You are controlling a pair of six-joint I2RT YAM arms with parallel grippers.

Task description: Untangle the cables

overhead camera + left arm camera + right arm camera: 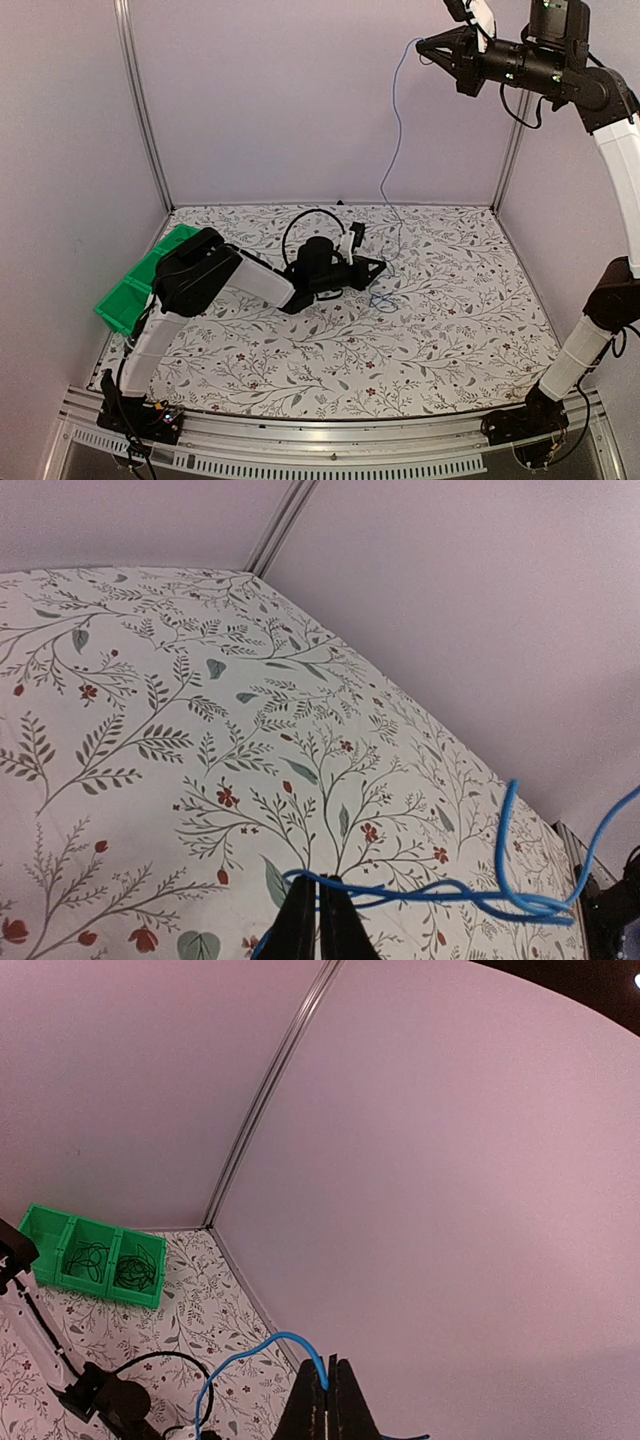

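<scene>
The blue cable hangs in a long line from high up down to the worktop. The right end effector is way up high on the right side. Its two fingers are pressed together and they pinch the top end of the blue cable. In the right wrist view the cable comes out of the tips and bends down in a curve.

The left end effector is low, just over the worktop, near the middle. It is squeezed closed too. In the left wrist view the blue cable runs right through its tips, so it looks like it is pinching the low part. Just past there the cable crosses over itself and makes a small flat loop. Some of the cable also lies in a squiggle on the worktop just in front of the left end effector.

Far to the left sits a green bin. In the right wrist view some dark cables lie curled inside it.

I think the step now is to pull the blue cable straight between the two end effectors. To do it well, both should hold tight so the thin cable does not slip out. The low one should not move while the high one pulls slowly. A quick tug could make the small loop close into a knot. It is good to watch that loop and stop if it gets tight.
</scene>
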